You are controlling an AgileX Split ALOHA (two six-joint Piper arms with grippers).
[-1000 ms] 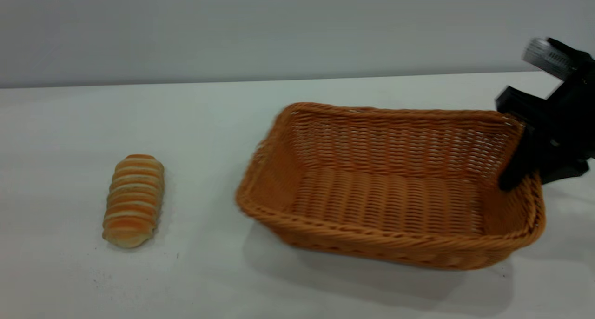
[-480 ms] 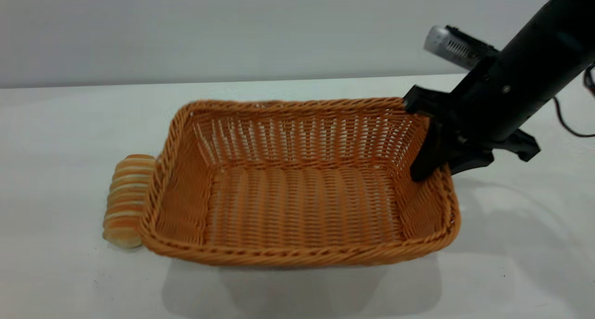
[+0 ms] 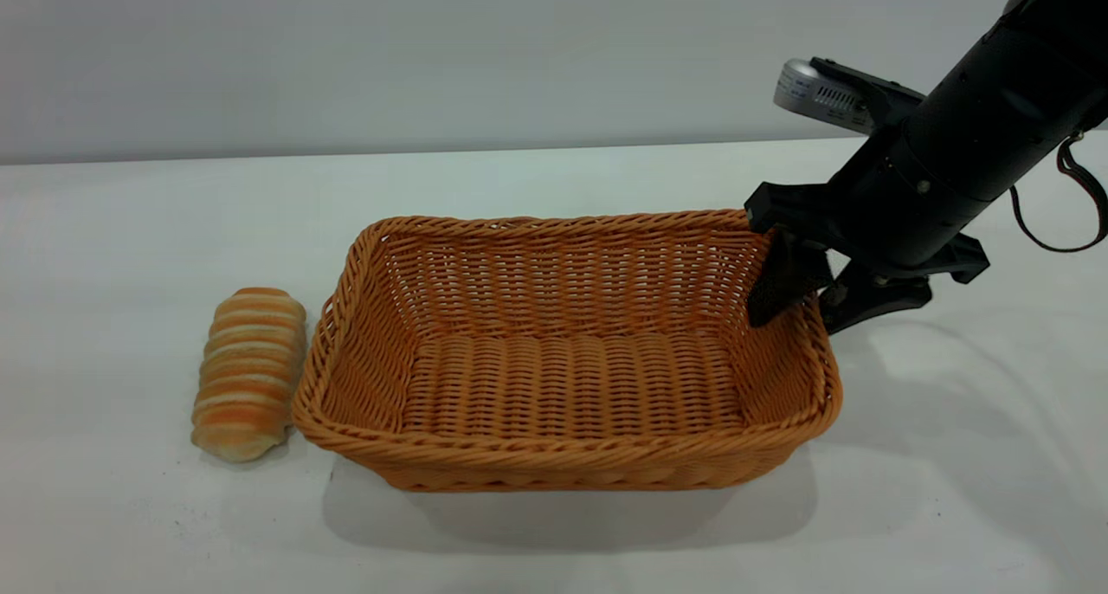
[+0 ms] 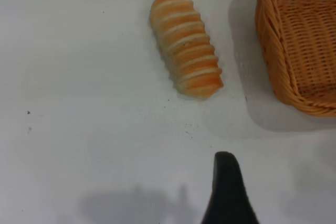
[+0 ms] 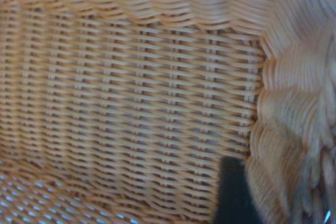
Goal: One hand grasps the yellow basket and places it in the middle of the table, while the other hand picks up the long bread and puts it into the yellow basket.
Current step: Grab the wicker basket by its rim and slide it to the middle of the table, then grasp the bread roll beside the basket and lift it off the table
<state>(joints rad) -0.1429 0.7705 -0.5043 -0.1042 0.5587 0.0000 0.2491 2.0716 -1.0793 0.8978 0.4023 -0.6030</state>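
The yellow basket (image 3: 563,468) stands flat on the white table (image 3: 130,230) near its middle. My right gripper (image 3: 796,321) is opening around the basket's right end wall, one finger inside and one outside the braided rim. The right wrist view shows the basket's woven wall (image 5: 131,103) close up, with one black fingertip (image 5: 233,192) against it. The long bread (image 3: 249,373), striped orange-brown and cream, lies on the table just left of the basket, apart from it. In the left wrist view the bread (image 4: 185,51) lies beside the basket's corner (image 4: 294,51), and my left gripper (image 4: 226,192) hovers above bare table short of the bread.
The left arm is out of the exterior view. A black cable (image 3: 1082,204) hangs from the right arm. A grey wall runs behind the table's far edge. Tiny dark specks dot the table near the bread.
My right gripper has dragged the basket leftward toward the bread, then back slightly right and set it down flat. The bread has not moved.
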